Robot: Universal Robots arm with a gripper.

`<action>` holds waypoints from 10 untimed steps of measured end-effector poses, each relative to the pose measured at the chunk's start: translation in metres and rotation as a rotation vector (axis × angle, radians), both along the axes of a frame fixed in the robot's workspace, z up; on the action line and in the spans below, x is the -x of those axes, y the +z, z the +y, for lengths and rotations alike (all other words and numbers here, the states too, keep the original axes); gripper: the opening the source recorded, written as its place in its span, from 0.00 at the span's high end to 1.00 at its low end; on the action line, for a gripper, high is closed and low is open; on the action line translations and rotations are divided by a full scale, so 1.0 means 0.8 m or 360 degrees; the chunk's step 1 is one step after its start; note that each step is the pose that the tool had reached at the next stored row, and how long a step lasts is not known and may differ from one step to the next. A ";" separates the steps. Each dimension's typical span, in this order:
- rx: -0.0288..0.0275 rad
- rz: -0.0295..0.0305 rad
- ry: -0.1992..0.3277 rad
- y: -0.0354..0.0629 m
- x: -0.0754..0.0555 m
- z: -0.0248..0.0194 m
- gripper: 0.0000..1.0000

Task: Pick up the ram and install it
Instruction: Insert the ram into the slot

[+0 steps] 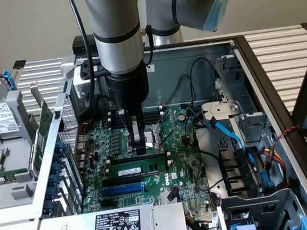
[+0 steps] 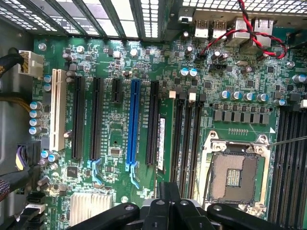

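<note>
While the ram, a long, thin, dark green-black circuit-board stick with a pale label strip, lies unseated on the green motherboard, the black two-finger gripper hangs over the board with its jaws drawn fully together and nothing between them.

**Relation.** In the exterior view the gripper tip stands near the ram, offset toward the square metal-framed CPU socket. The long black plastic memory slots lie between the tip and the stick. The ram's long axis runs across the exterior view from left to right, parallel to those slots and to the long blue plastic slot on its near side. In the wrist view the ram sits between the blue slot and the memory slots, and its length points toward the gripper.

**Surface.** The stick rests among ridged slots and small components, not on a flat surface.

**Room.** The grey steel computer case walls the board in. Loose black and blue cables lie toward the exterior view's right, well apart from the ram.
</note>
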State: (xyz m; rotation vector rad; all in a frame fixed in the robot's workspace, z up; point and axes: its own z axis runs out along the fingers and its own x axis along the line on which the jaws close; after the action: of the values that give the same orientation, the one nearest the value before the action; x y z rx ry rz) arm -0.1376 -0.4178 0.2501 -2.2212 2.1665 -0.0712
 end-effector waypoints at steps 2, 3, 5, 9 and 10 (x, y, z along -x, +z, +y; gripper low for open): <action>0.00002 0.00001 0.0000 0.000 0.000 -0.0001 0.89; 0.00002 0.00002 0.0000 0.000 0.000 0.0000 0.89; 0.00001 0.00002 0.0000 0.000 0.000 0.0000 0.89; 0.00000 0.00001 0.0000 -0.001 0.000 0.0000 0.88; -0.00003 -0.00002 0.0000 -0.001 0.000 0.0000 0.82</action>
State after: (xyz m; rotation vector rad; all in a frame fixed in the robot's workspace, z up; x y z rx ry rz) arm -0.1378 -0.4178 0.2490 -2.2211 2.1663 -0.0712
